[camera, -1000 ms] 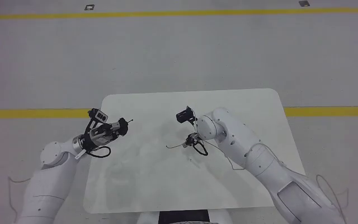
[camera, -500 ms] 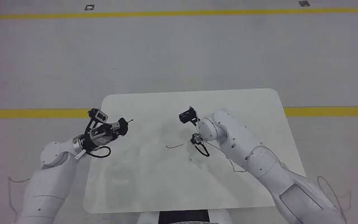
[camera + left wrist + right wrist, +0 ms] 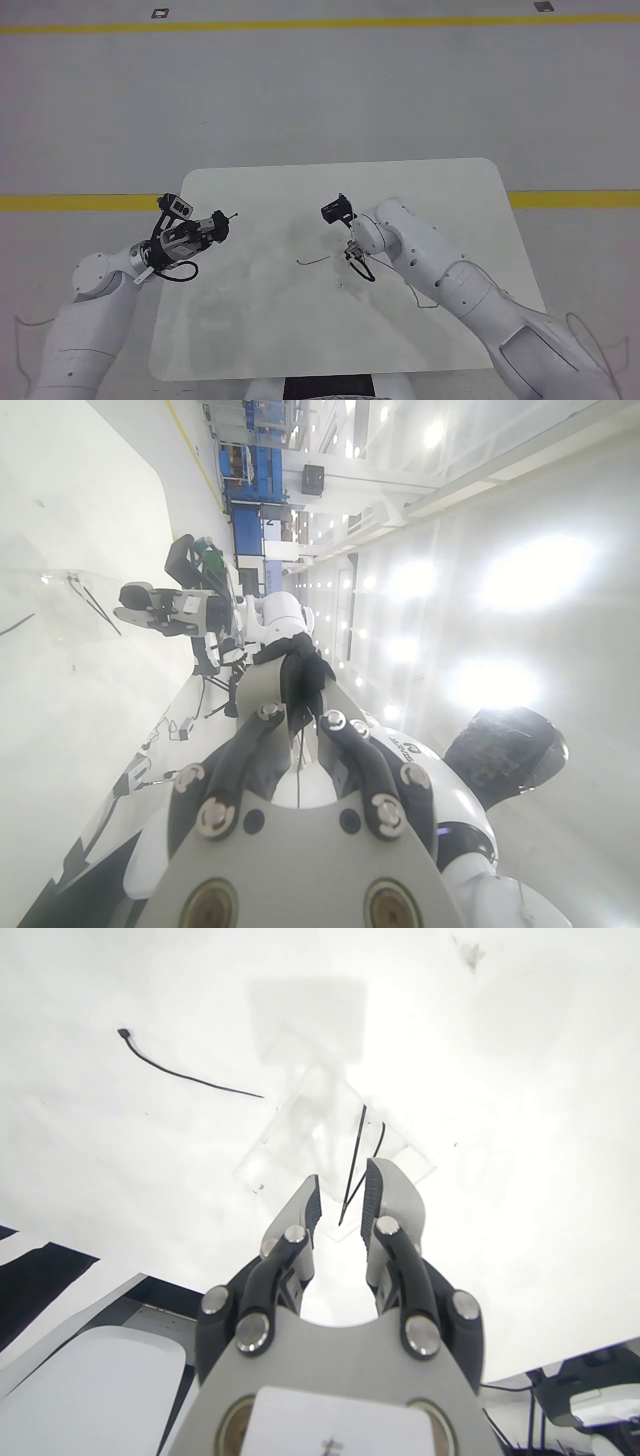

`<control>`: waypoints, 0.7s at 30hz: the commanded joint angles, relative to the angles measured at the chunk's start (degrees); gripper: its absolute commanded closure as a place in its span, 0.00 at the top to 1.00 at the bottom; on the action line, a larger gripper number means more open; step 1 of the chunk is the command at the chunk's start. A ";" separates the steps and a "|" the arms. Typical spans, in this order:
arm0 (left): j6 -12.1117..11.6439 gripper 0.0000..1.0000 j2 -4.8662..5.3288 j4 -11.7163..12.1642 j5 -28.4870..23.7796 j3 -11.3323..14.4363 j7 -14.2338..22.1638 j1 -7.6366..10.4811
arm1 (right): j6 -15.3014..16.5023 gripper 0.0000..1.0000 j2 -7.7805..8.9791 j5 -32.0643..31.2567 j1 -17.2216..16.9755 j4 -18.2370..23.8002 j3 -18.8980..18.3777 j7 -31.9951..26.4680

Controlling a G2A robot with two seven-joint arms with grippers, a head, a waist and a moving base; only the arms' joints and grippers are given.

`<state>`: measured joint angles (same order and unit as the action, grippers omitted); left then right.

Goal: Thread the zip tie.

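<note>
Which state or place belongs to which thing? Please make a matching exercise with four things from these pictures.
1 loose zip tie
2 clear sheet
3 right end effector
4 left end effector

A shut, at the left edge of the table
B open, above the black ties
C lying alone on the bare table
D carries the black ties

Pairs: 1-C, 2-D, 3-B, 4-A

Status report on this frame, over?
Right gripper open over clear tray of zip ties. Left gripper shut on thin black strip. Loose zip tie on table, unobstructed.
</note>
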<state>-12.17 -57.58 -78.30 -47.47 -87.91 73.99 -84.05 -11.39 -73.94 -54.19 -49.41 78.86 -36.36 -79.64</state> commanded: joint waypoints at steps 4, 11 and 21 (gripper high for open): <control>0.00 0.00 0.00 0.00 0.00 0.00 0.00 0.00 | 0.19 0.16 -0.23 0.52 0.26 -0.98 0.43 0.00; 0.00 0.00 0.00 0.00 0.00 0.00 0.00 0.00 | 0.71 0.15 -0.83 0.41 0.71 -2.82 1.20 0.00; 0.00 0.00 0.00 0.00 0.00 0.00 0.00 0.00 | 0.55 0.11 -2.62 -0.43 1.65 -7.66 3.05 1.17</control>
<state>-12.17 -57.58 -78.30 -47.47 -87.91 73.99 -84.05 -10.76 -76.41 -54.56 -47.89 71.68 -33.41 -78.59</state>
